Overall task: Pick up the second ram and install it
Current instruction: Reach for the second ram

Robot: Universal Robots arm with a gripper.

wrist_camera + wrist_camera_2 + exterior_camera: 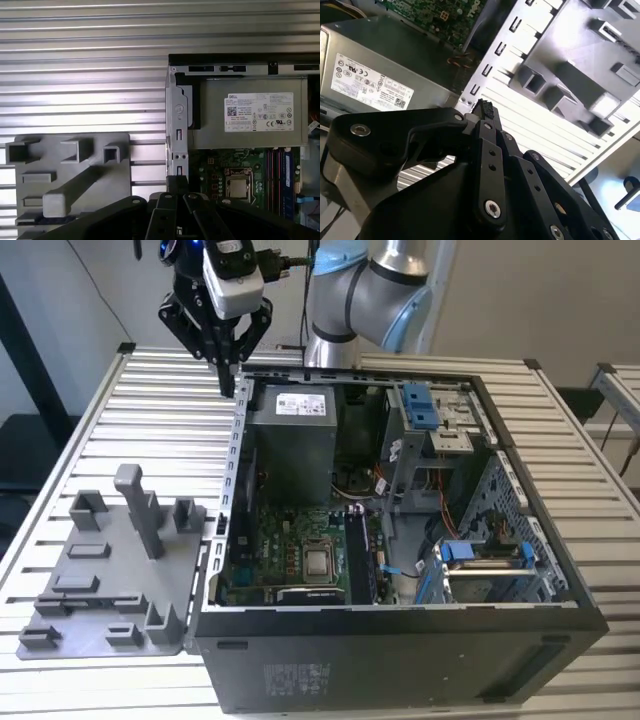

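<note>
My gripper hangs over the back corner of the open computer case, at the exterior view's left. Its black fingers are pressed together with nothing between them; in the first wrist view the gripper's tip lies over the case wall. Inside the case, a long dark ram stick stands in the memory slots beside the processor socket on the green motherboard. I cannot tell whether this is the second ram.
A grey fixture with upright posts and pockets lies on the slatted table to the exterior view's left of the case. The power supply with a white label, drive cages and cables sit inside the case.
</note>
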